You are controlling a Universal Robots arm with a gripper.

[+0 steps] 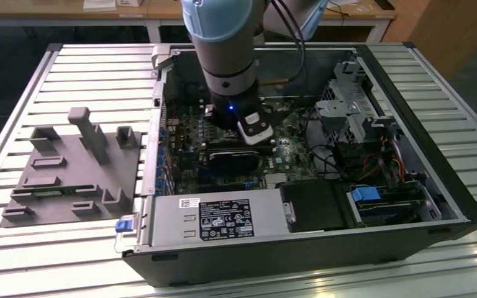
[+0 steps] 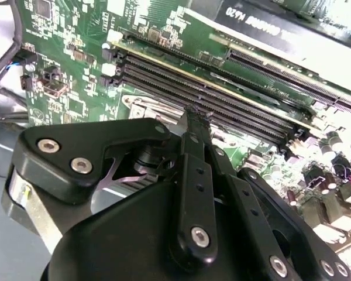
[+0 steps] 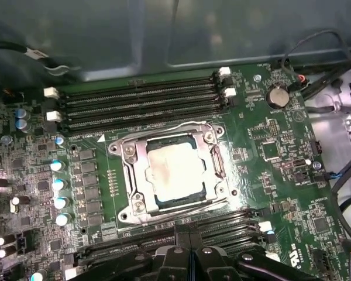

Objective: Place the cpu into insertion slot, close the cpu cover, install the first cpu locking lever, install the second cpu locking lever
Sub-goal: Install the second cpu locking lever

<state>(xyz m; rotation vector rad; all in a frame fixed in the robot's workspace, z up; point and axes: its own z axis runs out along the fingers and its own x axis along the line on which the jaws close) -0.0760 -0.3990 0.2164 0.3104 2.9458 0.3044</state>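
In the first wrist view the cpu [image 3: 172, 170], a dull silver square, lies in the insertion slot [image 3: 128, 206] on the green board. The silvery cpu cover [image 3: 137, 170] lies flat around it. One thin wire lever [image 3: 164, 125] runs along one side of the cover, and a second lever [image 3: 190, 206] runs along the side nearest my fingers. My gripper [image 3: 190, 229] hangs just off that near side over the memory slots, its black fingers [image 2: 190, 146] pressed together with nothing between them. In the second wrist view the gripper [image 2: 194, 114] tip sits by a silvery socket edge [image 2: 149, 108].
Long black memory slots [image 3: 140, 99] flank the socket on two sides. The open computer case [image 1: 437, 186] walls in the board, with a power supply [image 1: 213, 220] in front and cables [image 3: 339, 193] to one side. A grey fixture [image 1: 72, 167] lies on the slatted table at the exterior view's left.
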